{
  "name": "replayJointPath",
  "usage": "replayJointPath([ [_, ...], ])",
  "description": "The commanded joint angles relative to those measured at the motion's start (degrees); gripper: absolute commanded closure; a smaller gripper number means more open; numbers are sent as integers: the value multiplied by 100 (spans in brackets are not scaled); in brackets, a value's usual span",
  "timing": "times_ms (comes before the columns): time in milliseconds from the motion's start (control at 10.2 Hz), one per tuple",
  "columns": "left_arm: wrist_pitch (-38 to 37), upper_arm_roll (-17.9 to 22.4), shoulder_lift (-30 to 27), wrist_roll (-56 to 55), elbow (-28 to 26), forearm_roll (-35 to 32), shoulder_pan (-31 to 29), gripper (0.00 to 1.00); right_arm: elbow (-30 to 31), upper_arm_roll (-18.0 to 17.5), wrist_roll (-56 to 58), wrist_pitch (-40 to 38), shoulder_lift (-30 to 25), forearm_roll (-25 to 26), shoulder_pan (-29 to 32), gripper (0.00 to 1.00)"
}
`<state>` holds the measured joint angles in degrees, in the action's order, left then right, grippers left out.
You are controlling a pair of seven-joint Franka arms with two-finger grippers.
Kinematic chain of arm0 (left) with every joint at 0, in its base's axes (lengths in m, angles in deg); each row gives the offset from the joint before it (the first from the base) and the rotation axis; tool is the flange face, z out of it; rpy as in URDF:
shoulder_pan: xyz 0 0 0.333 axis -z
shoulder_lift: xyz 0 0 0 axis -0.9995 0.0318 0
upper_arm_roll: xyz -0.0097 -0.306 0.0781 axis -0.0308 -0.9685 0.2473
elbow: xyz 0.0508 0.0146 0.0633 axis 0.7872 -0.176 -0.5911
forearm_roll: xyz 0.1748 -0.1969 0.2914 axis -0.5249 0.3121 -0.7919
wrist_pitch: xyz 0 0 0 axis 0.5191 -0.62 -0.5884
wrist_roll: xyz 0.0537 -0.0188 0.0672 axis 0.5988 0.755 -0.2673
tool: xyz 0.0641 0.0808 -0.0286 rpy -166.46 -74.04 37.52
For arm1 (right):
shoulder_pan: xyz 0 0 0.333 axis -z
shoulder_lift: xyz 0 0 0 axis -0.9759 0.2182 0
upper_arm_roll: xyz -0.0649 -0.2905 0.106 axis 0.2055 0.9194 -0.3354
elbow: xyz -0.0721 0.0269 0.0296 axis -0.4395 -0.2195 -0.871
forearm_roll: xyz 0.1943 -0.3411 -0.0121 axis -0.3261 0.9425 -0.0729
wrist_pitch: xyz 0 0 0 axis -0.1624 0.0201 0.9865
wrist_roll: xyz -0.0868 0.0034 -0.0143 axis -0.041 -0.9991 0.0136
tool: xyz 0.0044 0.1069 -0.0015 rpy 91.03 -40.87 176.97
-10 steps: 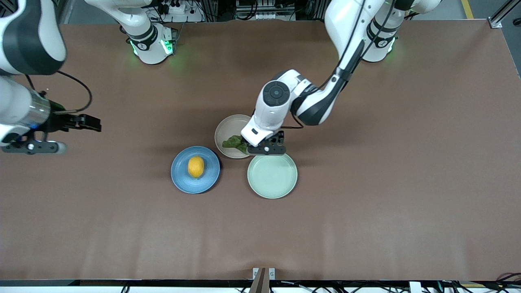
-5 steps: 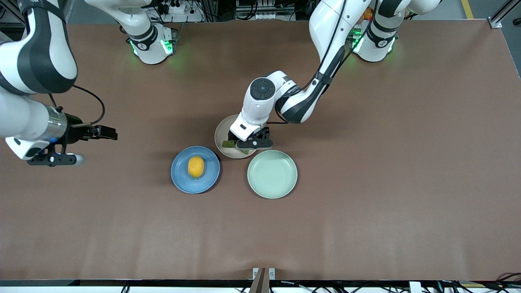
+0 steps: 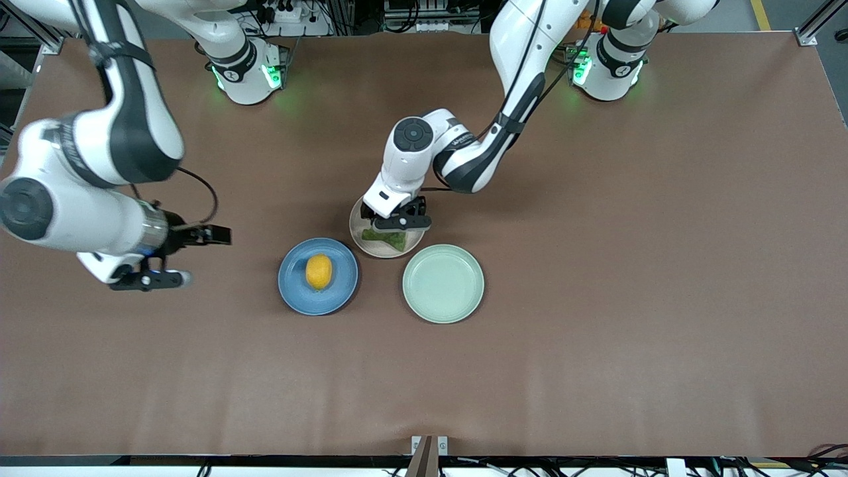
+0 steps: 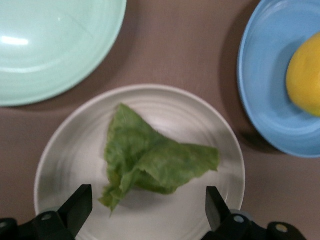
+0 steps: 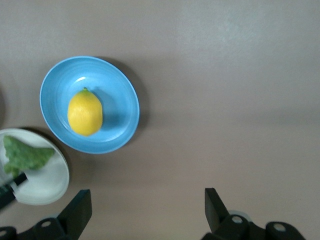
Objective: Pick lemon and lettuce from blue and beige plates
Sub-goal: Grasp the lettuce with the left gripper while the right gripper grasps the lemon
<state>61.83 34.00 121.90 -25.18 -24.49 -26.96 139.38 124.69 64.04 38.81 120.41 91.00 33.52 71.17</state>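
Lettuce [image 3: 385,237]: our left tool [image 3: 395,224], released, had dropped over it; grasp next.
Lemon [image 3: 318,271]: our right tool [image 3: 173,258], released, had come nearer.

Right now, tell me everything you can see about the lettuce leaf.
The lettuce is a single green leaf, wrinkled and folded over itself, thin and limp. It lies flat in the beige plate, touching only the plate. The left gripper hangs over it, fingers open, one to each side of the leaf, clear of it. Beside this plate stand the blue plate and the mint-green plate.

High front view, 2 downward wrist views
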Motion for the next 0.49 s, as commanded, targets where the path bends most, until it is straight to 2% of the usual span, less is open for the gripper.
replayJointPath([
  [0, 196, 60, 238, -507, 104, -152, 65, 0, 9, 5, -1101, 312, 162, -110, -316, 0],
  [390, 609, 131, 273, -491, 192, -169, 91, 0, 131, 5, -1431, 892, 497, -172, -756, 0],
])
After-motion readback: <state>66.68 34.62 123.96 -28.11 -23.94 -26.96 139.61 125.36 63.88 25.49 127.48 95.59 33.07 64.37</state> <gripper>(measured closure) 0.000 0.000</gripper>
